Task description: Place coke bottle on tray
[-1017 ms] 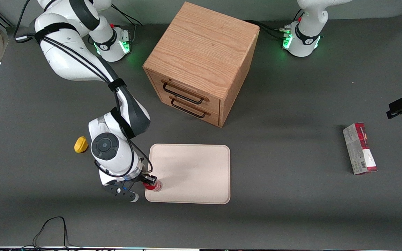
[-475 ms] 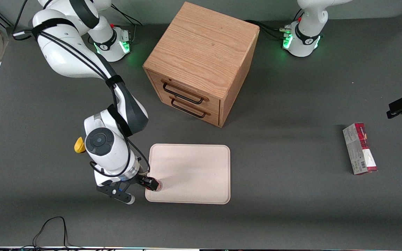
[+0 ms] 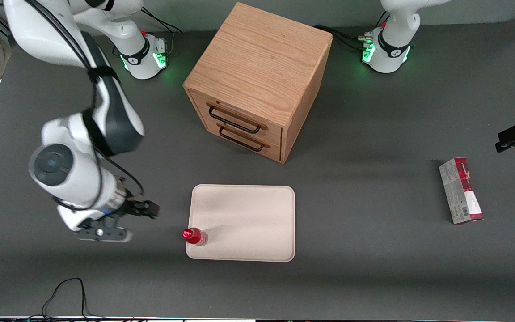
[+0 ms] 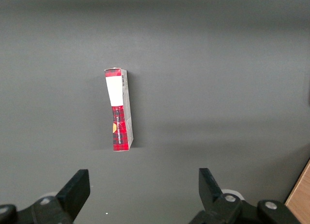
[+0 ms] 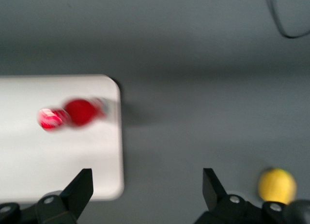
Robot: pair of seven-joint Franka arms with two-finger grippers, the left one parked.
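Note:
The small red coke bottle (image 3: 194,236) stands upright on the pale cream-pink tray (image 3: 248,214), at the tray corner nearest the front camera on the working arm's side. It also shows in the right wrist view (image 5: 80,112) on the tray (image 5: 58,151). My right gripper (image 3: 137,220) is open and empty, raised over bare table beside the tray toward the working arm's end, well apart from the bottle. In the wrist view the gripper (image 5: 147,183) spans the tray's corner and bare table.
A wooden two-drawer cabinet (image 3: 257,76) stands farther from the front camera than the tray. A red-and-grey carton (image 3: 461,191) lies toward the parked arm's end; it also shows in the left wrist view (image 4: 118,109). A yellow lemon-shaped lump (image 5: 277,185) lies near my gripper.
My gripper let go of the bottle, opened, and drew away from the tray toward the working arm's end while rising. The bottle stays standing on the tray corner.

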